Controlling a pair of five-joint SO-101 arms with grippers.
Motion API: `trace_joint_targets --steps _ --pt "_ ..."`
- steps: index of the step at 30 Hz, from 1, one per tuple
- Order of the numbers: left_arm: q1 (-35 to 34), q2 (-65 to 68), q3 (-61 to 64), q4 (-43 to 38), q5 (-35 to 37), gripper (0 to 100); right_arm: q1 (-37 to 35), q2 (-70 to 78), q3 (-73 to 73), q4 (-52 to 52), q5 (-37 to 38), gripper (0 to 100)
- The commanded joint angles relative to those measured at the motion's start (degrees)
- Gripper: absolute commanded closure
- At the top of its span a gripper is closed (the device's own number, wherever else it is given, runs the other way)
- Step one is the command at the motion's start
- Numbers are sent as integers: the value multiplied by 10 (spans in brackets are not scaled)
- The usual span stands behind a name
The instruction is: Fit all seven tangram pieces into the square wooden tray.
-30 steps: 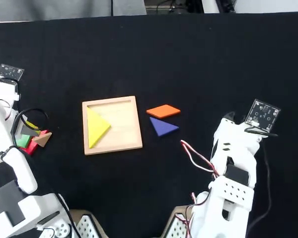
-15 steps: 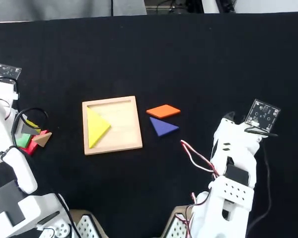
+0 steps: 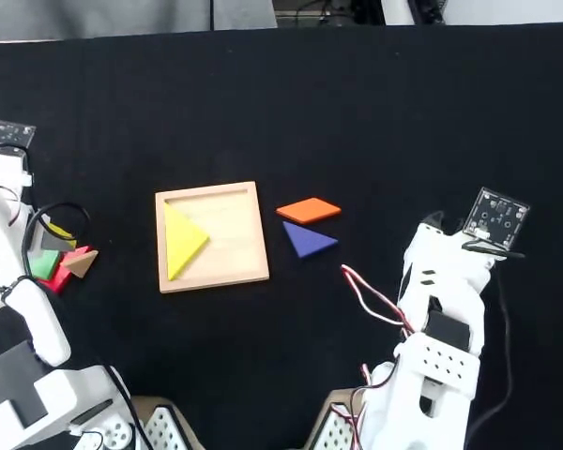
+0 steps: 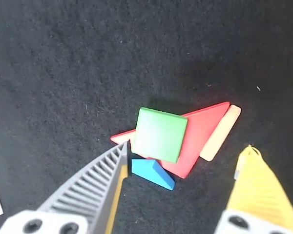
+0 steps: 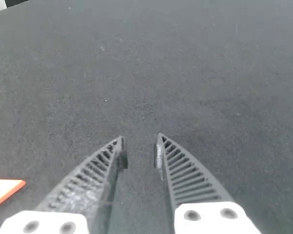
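Note:
The square wooden tray point(image 3: 253, 230) lies mid-table with a yellow triangle point(image 3: 182, 241) in its left half. An orange parallelogram point(image 3: 309, 210) and a blue triangle point(image 3: 309, 241) lie just right of the tray. At the left edge sits a pile: a green square point(image 4: 158, 134) on a red triangle point(image 4: 198, 131), a tan piece point(image 4: 220, 132) and a small blue triangle point(image 4: 153, 172). My left gripper point(image 4: 185, 148) hangs open above this pile point(image 3: 61, 263). My right gripper point(image 5: 139, 146) stands slightly open over bare cloth, holding nothing.
Black cloth covers the whole table point(image 3: 357, 112). The right arm's white body point(image 3: 443, 300) stands at the front right, the left arm's body point(image 3: 19, 328) at the front left. An edge of the orange parallelogram point(image 5: 2, 191) shows beside the right gripper.
The left arm's wrist has shifted slightly toward the far left. The pieces and the right arm have not moved.

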Motion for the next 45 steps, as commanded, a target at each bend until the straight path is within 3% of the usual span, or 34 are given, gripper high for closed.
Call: trace_joint_targets --steps 1,28,33,38,40,45 --pt "-7 -8 -24 -10 12 661 -7 0 -4 -11 6 895" --pt "-4 -3 -12 -67 0 662 -7 0 -4 -11 6 895" --pt "-8 -2 0 -135 24 680 -7 0 -4 -11 6 895" --pt "6 -8 43 -243 62 816 -7 0 -4 -11 6 895" --pt "6 -8 39 -230 37 837 -7 0 -4 -11 6 895" --pt "13 -8 13 -99 -193 832 -7 0 0 -15 6 894"
